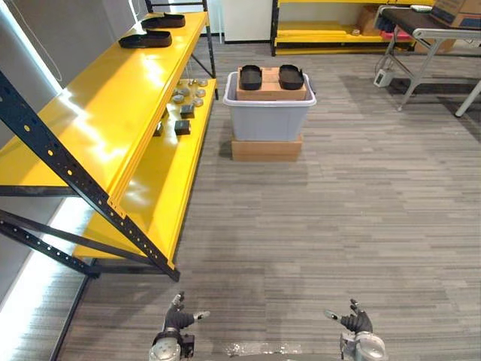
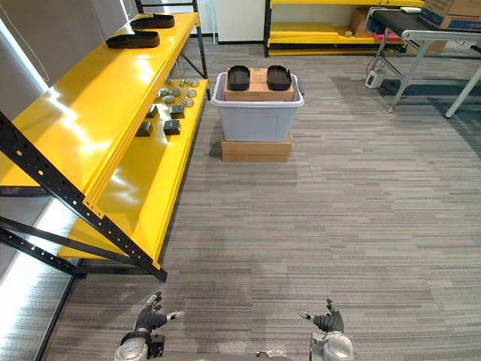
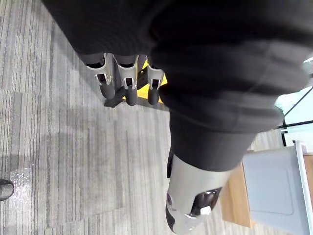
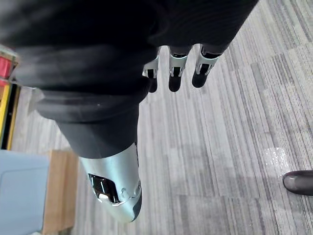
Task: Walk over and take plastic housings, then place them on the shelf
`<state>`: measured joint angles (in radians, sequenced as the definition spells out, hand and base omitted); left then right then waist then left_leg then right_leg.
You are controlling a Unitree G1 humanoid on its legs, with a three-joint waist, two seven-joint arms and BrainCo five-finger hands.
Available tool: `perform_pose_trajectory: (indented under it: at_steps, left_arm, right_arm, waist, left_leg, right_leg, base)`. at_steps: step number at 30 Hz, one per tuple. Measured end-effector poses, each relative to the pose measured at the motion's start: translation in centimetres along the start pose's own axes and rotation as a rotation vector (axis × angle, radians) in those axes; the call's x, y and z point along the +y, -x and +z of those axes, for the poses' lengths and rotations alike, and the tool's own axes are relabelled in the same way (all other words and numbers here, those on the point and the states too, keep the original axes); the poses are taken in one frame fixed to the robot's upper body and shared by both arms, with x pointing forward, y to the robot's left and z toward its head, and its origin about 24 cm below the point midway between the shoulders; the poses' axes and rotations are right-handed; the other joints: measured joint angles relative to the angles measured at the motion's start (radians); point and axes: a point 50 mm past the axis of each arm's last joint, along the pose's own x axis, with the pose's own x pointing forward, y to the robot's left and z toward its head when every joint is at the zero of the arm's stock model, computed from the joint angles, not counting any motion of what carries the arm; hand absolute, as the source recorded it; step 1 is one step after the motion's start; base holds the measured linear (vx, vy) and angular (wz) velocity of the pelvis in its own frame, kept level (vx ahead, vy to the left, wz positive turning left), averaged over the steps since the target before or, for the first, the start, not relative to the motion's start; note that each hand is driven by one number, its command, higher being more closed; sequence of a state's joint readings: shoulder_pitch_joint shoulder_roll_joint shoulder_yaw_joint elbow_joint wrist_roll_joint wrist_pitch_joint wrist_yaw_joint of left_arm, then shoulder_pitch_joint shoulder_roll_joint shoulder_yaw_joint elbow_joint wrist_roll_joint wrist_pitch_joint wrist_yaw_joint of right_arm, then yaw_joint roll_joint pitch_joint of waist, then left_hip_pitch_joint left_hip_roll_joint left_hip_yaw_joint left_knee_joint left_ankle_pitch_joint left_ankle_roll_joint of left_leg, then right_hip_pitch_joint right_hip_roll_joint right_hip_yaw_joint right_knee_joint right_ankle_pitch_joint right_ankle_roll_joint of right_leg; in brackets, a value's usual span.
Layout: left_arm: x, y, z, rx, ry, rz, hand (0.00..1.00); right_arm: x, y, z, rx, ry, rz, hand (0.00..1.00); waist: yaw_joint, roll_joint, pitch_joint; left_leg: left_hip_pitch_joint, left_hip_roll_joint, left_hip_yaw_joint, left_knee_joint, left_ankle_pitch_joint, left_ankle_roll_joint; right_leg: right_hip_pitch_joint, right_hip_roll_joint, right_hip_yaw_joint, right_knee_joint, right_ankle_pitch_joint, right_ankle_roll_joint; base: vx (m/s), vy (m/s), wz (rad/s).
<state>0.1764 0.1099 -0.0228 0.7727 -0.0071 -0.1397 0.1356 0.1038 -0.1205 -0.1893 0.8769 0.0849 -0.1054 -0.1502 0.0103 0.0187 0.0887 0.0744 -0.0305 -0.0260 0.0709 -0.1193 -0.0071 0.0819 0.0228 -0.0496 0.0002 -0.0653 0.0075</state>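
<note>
Two black plastic housings [image 1: 250, 77] [image 1: 291, 76] lie side by side on a cardboard box [image 1: 270, 90] inside a grey bin [image 1: 269, 119], straight ahead across the floor. Two more black housings [image 1: 156, 39] [image 1: 164, 21] rest on the top level of the yellow shelf [image 1: 105, 120] at the left. My left hand [image 1: 178, 320] and right hand [image 1: 355, 322] hang low at the near edge, far from the bin. Both are open with relaxed fingers and hold nothing; the left fingers [image 3: 127, 85] and right fingers [image 4: 174, 73] show over bare floor.
The bin stands on a flat cardboard box [image 1: 267, 149]. Small round and dark parts [image 1: 186, 101] lie on the shelf's lower level. A grey folding table [image 1: 432, 34] stands at the back right, another yellow rack [image 1: 319, 34] behind the bin. Striped grey floor lies between.
</note>
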Motion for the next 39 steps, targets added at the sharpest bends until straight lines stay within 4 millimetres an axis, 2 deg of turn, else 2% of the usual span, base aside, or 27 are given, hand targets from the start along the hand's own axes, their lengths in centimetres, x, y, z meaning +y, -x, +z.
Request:
perform_pose_trajectory:
  at_steps: [4, 6, 8, 9, 11, 13, 14, 15, 16, 17, 18, 19, 20, 22, 24, 26, 28, 29, 30, 31, 32, 33, 34, 36, 38, 39]
  left_arm:
    - [0.7, -0.1, 0.0, 0.004, 0.036, 0.032, 0.00]
    - [0.7, -0.1, 0.0, 0.006, 0.045, 0.037, 0.00]
    - [0.9, -0.1, -0.1, 0.008, 0.061, 0.047, 0.00]
    - [1.4, -0.1, 0.2, 0.000, 0.095, 0.074, 0.00]
    - [1.6, -0.1, 0.4, -0.007, 0.119, 0.094, 0.00]
    - [1.7, -0.2, 0.9, -0.030, 0.141, 0.102, 0.00]
    - [1.7, -0.2, 1.2, -0.041, 0.143, 0.103, 0.00]
    - [1.8, -0.2, 1.3, -0.046, 0.145, 0.105, 0.00]
    - [2.0, -0.3, 1.6, -0.057, 0.157, 0.110, 0.00]
    - [2.1, -0.3, 1.8, -0.066, 0.163, 0.113, 0.00]
    - [2.2, -0.3, 1.9, -0.073, 0.165, 0.115, 0.00]
    - [2.4, -0.3, 2.1, -0.081, 0.165, 0.120, 0.00]
    - [2.6, -0.3, 2.2, -0.081, 0.164, 0.124, 0.00]
    - [2.6, -0.5, 2.5, -0.089, 0.171, 0.128, 0.00]
    - [2.6, -0.7, 3.1, -0.104, 0.175, 0.140, 0.00]
    - [2.6, -1.0, 3.9, -0.127, 0.180, 0.143, 0.00]
    - [2.3, -1.3, 4.5, -0.139, 0.185, 0.146, 0.00]
    - [2.2, -1.4, 4.8, -0.148, 0.187, 0.143, 0.00]
    - [2.2, -1.4, 4.9, -0.151, 0.187, 0.142, 0.00]
    - [2.2, -1.4, 4.9, -0.148, 0.188, 0.142, 0.00]
    - [1.9, -1.4, 4.6, -0.137, 0.199, 0.139, 0.00]
    - [1.7, -1.1, 3.8, -0.116, 0.210, 0.141, 0.00]
    - [1.7, -0.9, 3.4, -0.103, 0.212, 0.143, 0.00]
    - [1.4, -0.8, 3.1, -0.096, 0.220, 0.137, 0.00]
    - [1.2, -0.7, 3.3, -0.105, 0.230, 0.133, 0.00]
    - [1.1, -0.7, 3.3, -0.104, 0.233, 0.132, 0.00]
  right_arm:
    - [-0.1, 0.0, 0.0, 0.004, -0.026, -0.006, 0.00]
    - [-0.2, -0.1, 0.2, 0.005, -0.041, -0.015, 0.00]
    - [-0.2, -0.4, 0.7, -0.005, -0.066, -0.024, 0.00]
    - [0.0, -0.7, 1.7, -0.029, -0.087, -0.025, 0.00]
    - [0.0, -0.8, 2.1, -0.038, -0.090, -0.031, 0.00]
    - [0.1, -1.1, 2.8, -0.056, -0.099, -0.036, 0.00]
    - [0.3, -1.2, 3.4, -0.068, -0.102, -0.033, 0.00]
    - [0.3, -1.2, 3.4, -0.068, -0.103, -0.032, 0.00]
    - [0.4, -1.2, 3.4, -0.067, -0.110, -0.030, 0.00]
    - [0.5, -1.2, 3.4, -0.066, -0.113, -0.028, 0.00]
    - [0.6, -1.2, 3.4, -0.066, -0.113, -0.026, 0.00]
    - [0.9, -1.3, 3.6, -0.062, -0.113, -0.018, 0.00]
    - [1.1, -1.4, 4.0, -0.069, -0.111, -0.012, 0.00]
    - [1.5, -1.6, 4.8, -0.088, -0.109, 0.000, 0.00]
    - [1.8, -1.7, 5.6, -0.108, -0.110, 0.010, 0.00]
    - [1.6, -1.8, 6.0, -0.118, -0.110, 0.004, 0.00]
    - [1.1, -1.8, 5.6, -0.108, -0.105, -0.016, 0.00]
    - [1.0, -1.8, 5.6, -0.109, -0.105, -0.024, 0.00]
    - [1.1, -1.8, 5.6, -0.110, -0.106, -0.022, 0.00]
    - [1.2, -1.8, 5.8, -0.114, -0.108, -0.019, 0.00]
    - [1.3, -1.8, 5.8, -0.114, -0.108, -0.018, 0.00]
    - [1.5, -1.7, 5.5, -0.108, -0.106, -0.011, 0.00]
    - [1.8, -1.6, 5.2, -0.107, -0.104, 0.000, 0.00]
    - [1.6, -1.5, 5.2, -0.119, -0.114, -0.006, 0.00]
    - [1.6, -1.5, 5.3, -0.123, -0.130, -0.007, 0.00]
    - [1.5, -1.5, 5.5, -0.129, -0.137, -0.008, 0.00]
  waist:
    - [0.000, 0.000, 0.000]
    - [0.001, 0.002, 0.002]
    - [0.003, 0.003, 0.009]
    - [0.003, 0.008, 0.027]
    - [0.004, 0.011, 0.028]
    - [0.005, 0.023, 0.037]
    - [0.005, 0.028, 0.045]
    - [0.005, 0.028, 0.050]
    - [0.006, 0.026, 0.063]
    - [0.006, 0.021, 0.071]
    - [0.007, 0.016, 0.077]
    - [0.009, 0.004, 0.087]
    - [0.007, 0.003, 0.100]
    - [0.005, 0.013, 0.114]
    - [0.005, 0.022, 0.123]
    - [0.000, 0.008, 0.137]
    - [-0.028, -0.004, 0.134]
    - [-0.038, 0.000, 0.132]
    - [-0.048, 0.002, 0.133]
    - [-0.048, 0.002, 0.133]
    - [-0.047, 0.014, 0.140]
    - [-0.038, 0.024, 0.143]
    - [-0.027, 0.021, 0.145]
    - [0.002, 0.006, 0.145]
    - [0.006, 0.007, 0.144]
    - [0.007, 0.009, 0.145]
  left_leg:
    - [-0.020, 0.000, 0.005, 0.002, -0.003, 0.004]
    - [-0.038, 0.002, 0.009, 0.020, -0.015, 0.022]
    - [-0.055, 0.005, 0.027, 0.055, -0.037, 0.022]
    - [-0.080, 0.012, 0.037, 0.118, -0.076, 0.030]
    - [-0.109, 0.015, 0.047, 0.160, -0.101, 0.034]
    - [-0.140, 0.018, 0.055, 0.209, -0.131, 0.052]
    - [-0.151, 0.015, 0.060, 0.244, -0.154, 0.062]
    - [-0.151, 0.012, 0.064, 0.260, -0.164, 0.063]
    - [-0.146, 0.006, 0.073, 0.285, -0.179, 0.067]
    - [-0.138, -0.004, 0.072, 0.296, -0.199, 0.086]
    - [-0.133, -0.009, 0.072, 0.297, -0.209, 0.102]
    - [-0.120, -0.019, 0.072, 0.306, -0.221, 0.098]
    - [-0.101, -0.017, 0.070, 0.299, -0.225, 0.092]
    - [-0.077, 0.013, 0.062, 0.275, -0.229, 0.083]
    - [-0.056, 0.049, 0.054, 0.242, -0.236, 0.071]
    - [0.004, 0.066, 0.030, 0.189, -0.249, 0.036]
    - [0.032, 0.085, -0.024, 0.170, -0.272, -0.006]
    - [0.032, 0.103, -0.050, 0.180, -0.282, -0.024]
    - [-0.001, 0.127, -0.065, 0.262, -0.280, -0.046]
    - [-0.032, 0.136, -0.069, 0.340, -0.273, -0.059]
    - [-0.124, 0.160, -0.083, 0.574, -0.215, -0.104]
    - [-0.194, 0.204, -0.074, 0.802, -0.192, -0.094]
    - [-0.232, 0.235, -0.048, 0.920, -0.193, -0.093]
    - [-0.331, 0.257, 0.012, 1.010, -0.195, -0.089]
    - [-0.418, 0.245, 0.058, 0.979, -0.195, -0.087]
    - [-0.456, 0.230, 0.073, 0.937, -0.204, -0.073]
  right_leg:
    - [-0.019, 0.001, 0.005, 0.000, 0.000, 0.000]
    - [-0.028, 0.003, 0.014, 0.001, 0.000, -0.001]
    - [-0.036, 0.006, 0.026, 0.006, 0.000, 0.000]
    - [-0.039, 0.012, 0.033, 0.012, -0.002, 0.003]
    - [-0.058, 0.014, 0.042, 0.026, -0.008, 0.009]
    - [-0.105, 0.013, 0.048, 0.105, -0.052, 0.028]
    - [-0.148, 0.007, 0.048, 0.206, -0.102, 0.049]
    - [-0.171, 0.002, 0.044, 0.267, -0.128, 0.064]
    - [-0.222, -0.015, 0.026, 0.407, -0.167, 0.100]
    - [-0.287, -0.035, -0.003, 0.549, -0.186, 0.095]
    - [-0.319, -0.050, -0.028, 0.614, -0.205, 0.093]
    - [-0.356, -0.083, -0.072, 0.674, -0.229, 0.083]
    - [-0.376, -0.099, -0.105, 0.662, -0.240, 0.085]
    - [-0.418, -0.087, -0.140, 0.590, -0.238, 0.084]
    - [-0.466, -0.064, -0.141, 0.473, -0.195, 0.085]
    - [-0.504, -0.070, -0.117, 0.321, -0.067, 0.072]
    - [-0.533, -0.093, -0.136, 0.392, 0.024, 0.037]
    - [-0.546, -0.093, -0.161, 0.462, -0.002, -0.017]
    - [-0.555, -0.090, -0.190, 0.525, -0.066, -0.051]
    - [-0.549, -0.086, -0.200, 0.539, -0.089, -0.066]
    - [-0.492, -0.058, -0.218, 0.522, -0.123, -0.085]
    - [-0.400, -0.011, -0.230, 0.465, -0.135, -0.102]
    - [-0.331, 0.015, -0.229, 0.417, -0.139, -0.113]
    - [-0.207, 0.033, -0.219, 0.323, -0.143, -0.124]
    - [-0.146, 0.042, -0.210, 0.257, -0.143, -0.124]
    - [-0.109, 0.049, -0.208, 0.217, -0.142, -0.125]
  base:
    - [0.02, 0.009, -0.04]
    - [0.05, 0.019, -0.11]
    - [0.05, 0.031, -0.23]
    - [0.04, 0.045, -0.22]
    - [0.02, 0.055, -0.21]
    - [0.02, 0.063, -0.16]
    - [0.03, 0.066, -0.09]
    - [0.04, 0.096, -0.09]
    - [0.06, 0.121, -0.02]
    - [0.05, 0.102, -0.01]
    - [0.11, 0.100, -0.01]
    - [0.15, 0.055, -0.03]
    - [0.19, 0.055, -0.02]
    - [0.22, -0.024, 0.00]
    - [0.26, -0.080, 0.01]
    - [0.39, -0.194, 0.31]
    - [0.44, -0.299, 0.80]
    - [0.48, -0.356, 0.80]
    - [0.47, -0.357, 0.54]
    - [0.49, -0.361, 0.40]
    - [0.54, -0.387, 0.20]
    - [0.64, -0.432, 0.08]
    - [0.51, -0.331, -0.13]
    - [0.41, -0.239, -0.09]
    - [0.34, -0.169, 0.02]
    - [0.38, -0.097, 0.02]
